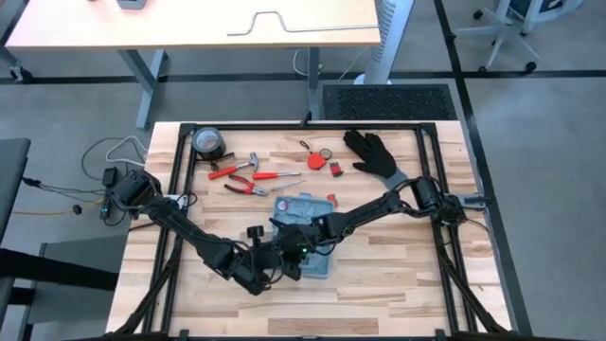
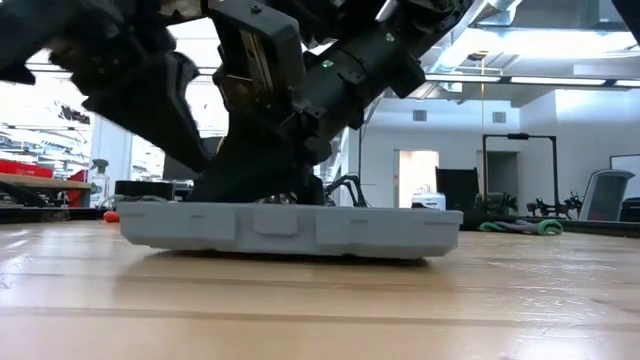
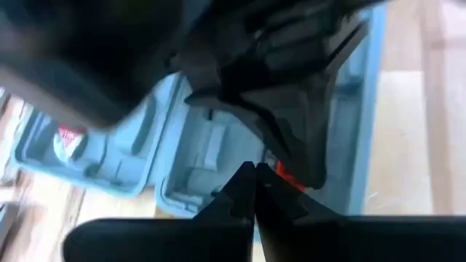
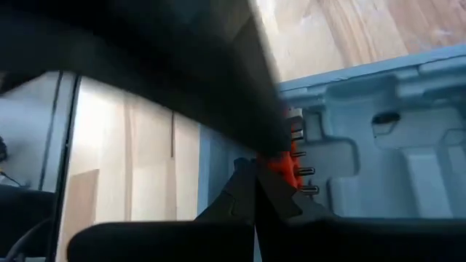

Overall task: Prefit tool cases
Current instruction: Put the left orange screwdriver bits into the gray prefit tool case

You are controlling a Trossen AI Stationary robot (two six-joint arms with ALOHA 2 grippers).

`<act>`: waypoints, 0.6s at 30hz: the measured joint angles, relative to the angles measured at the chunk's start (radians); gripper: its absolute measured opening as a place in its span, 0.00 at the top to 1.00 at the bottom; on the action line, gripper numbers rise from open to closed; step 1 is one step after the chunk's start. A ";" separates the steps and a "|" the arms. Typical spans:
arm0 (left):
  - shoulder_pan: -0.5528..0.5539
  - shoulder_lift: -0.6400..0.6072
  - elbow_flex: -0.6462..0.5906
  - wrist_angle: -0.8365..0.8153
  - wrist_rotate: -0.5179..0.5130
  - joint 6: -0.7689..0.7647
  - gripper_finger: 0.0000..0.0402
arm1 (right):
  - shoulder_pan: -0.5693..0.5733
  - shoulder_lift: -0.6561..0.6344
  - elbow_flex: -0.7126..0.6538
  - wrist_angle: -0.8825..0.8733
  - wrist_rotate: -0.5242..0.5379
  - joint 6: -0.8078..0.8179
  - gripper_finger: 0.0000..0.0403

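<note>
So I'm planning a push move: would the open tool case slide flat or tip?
The tool case is low, wide and lies flat, so it probably slides rather than tips. Moulded plastic suggests stiff and light. On the smooth wooden table it may skid easily.

The tool case [image 1: 305, 208] looks like matt blue-grey moulded plastic — smooth ribbed recesses inside. The table [image 1: 398, 284] is pale planked wood with a light sheen. The glove [image 1: 374, 152] reads as soft black cloth — the pliers [image 1: 248, 187] have red plastic grips.
</note>
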 joint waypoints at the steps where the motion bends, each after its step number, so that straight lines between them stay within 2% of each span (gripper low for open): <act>1: -0.001 0.000 -0.001 -0.020 -0.015 -0.027 1.00 | -0.003 0.000 0.000 0.005 -0.007 0.003 1.00; 5: -0.005 -0.002 -0.001 -0.046 -0.002 -0.062 1.00 | -0.006 0.000 0.000 0.023 -0.015 0.005 1.00; 9: -0.008 -0.001 -0.001 -0.051 0.058 -0.020 1.00 | -0.005 0.000 -0.001 0.033 -0.014 0.010 1.00; 18: -0.011 0.001 -0.009 -0.051 0.103 0.003 1.00 | -0.007 0.000 -0.001 0.036 -0.015 0.013 1.00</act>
